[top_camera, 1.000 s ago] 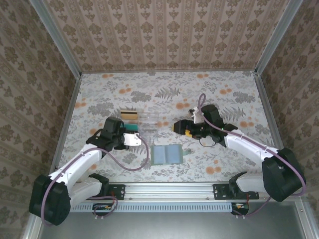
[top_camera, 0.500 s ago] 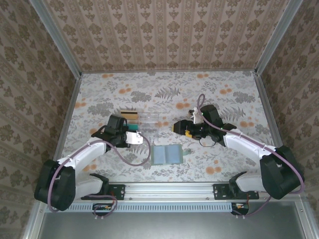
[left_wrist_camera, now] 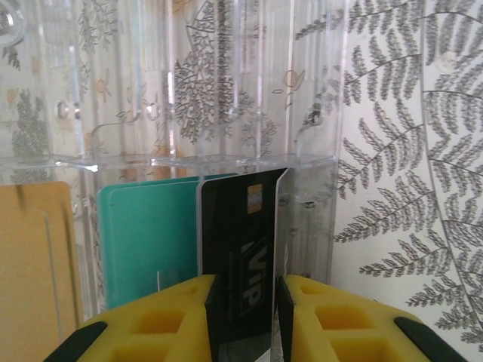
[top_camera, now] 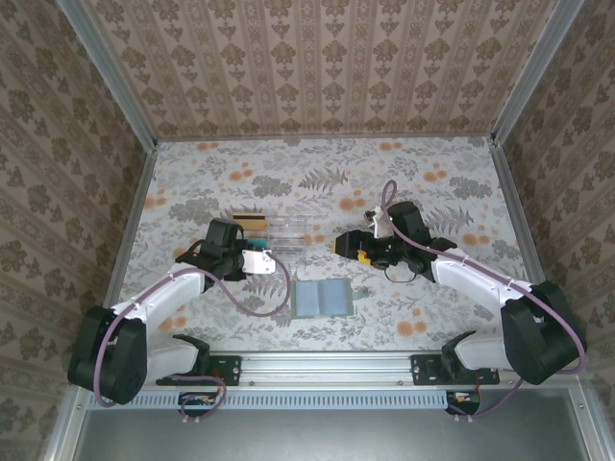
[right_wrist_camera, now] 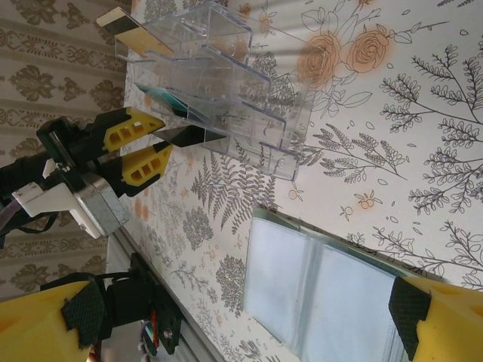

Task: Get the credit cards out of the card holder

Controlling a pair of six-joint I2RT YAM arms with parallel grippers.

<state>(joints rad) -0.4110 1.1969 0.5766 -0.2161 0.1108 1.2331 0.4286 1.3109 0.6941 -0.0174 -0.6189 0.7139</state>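
Note:
The card holder [top_camera: 324, 299] lies spread open and flat on the flowered table, its light-blue panels [right_wrist_camera: 324, 302] facing up. A black credit card [left_wrist_camera: 241, 241] stands on edge in a slot of the clear tray [top_camera: 283, 235], next to a teal card [left_wrist_camera: 147, 234] and a tan card [left_wrist_camera: 30, 256]. My left gripper [left_wrist_camera: 241, 317] straddles the black card's near end, jaws slightly parted, with a sliver of space at the right pad. My right gripper [right_wrist_camera: 249, 324] hangs wide open above the card holder, holding nothing.
The clear tray [right_wrist_camera: 219, 75] sits left of centre, the tan card [right_wrist_camera: 128, 23] in its far slot. Patterned walls enclose the table on three sides. A metal rail [top_camera: 327, 365] runs along the near edge by the arm bases.
The left arm pushed the black card forward into the tray slot, then its jaws parted from the card. The right arm and the card holder stayed still.

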